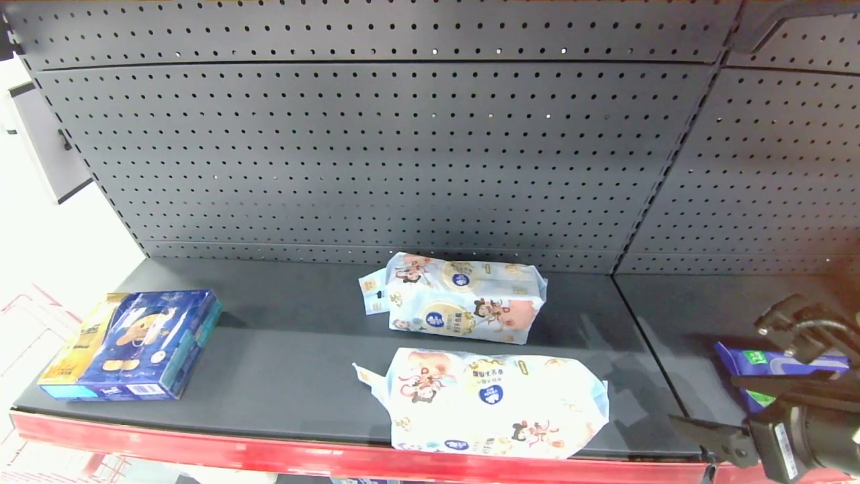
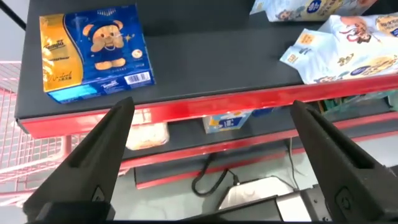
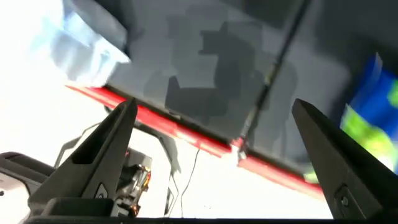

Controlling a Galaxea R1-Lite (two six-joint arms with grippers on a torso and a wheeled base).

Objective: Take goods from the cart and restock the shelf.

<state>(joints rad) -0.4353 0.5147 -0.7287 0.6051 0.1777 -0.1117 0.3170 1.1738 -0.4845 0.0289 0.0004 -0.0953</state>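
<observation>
On the black shelf deck (image 1: pixel 289 356) lie a blue tissue box (image 1: pixel 127 343) at the left and two pale blue soft packs, one behind (image 1: pixel 463 296) and one by the red front edge (image 1: pixel 490 400). A blue-and-green pack (image 1: pixel 779 366) rests on the right shelf section. My right gripper (image 1: pixel 702 401) hovers open just in front of that pack, over the shelf's front edge, with nothing between its fingers (image 3: pixel 214 104). The left gripper (image 2: pixel 212 102) is open and empty, out in front of the shelf edge below the tissue box (image 2: pixel 93 50).
A perforated back panel (image 1: pixel 403 154) closes the shelf behind. A divider seam (image 1: pixel 662 370) splits the deck in two. A pink wire cart (image 2: pixel 18 155) stands at the left. Goods (image 2: pixel 227 120) sit on the lower shelf. Bare deck lies between the tissue box and the packs.
</observation>
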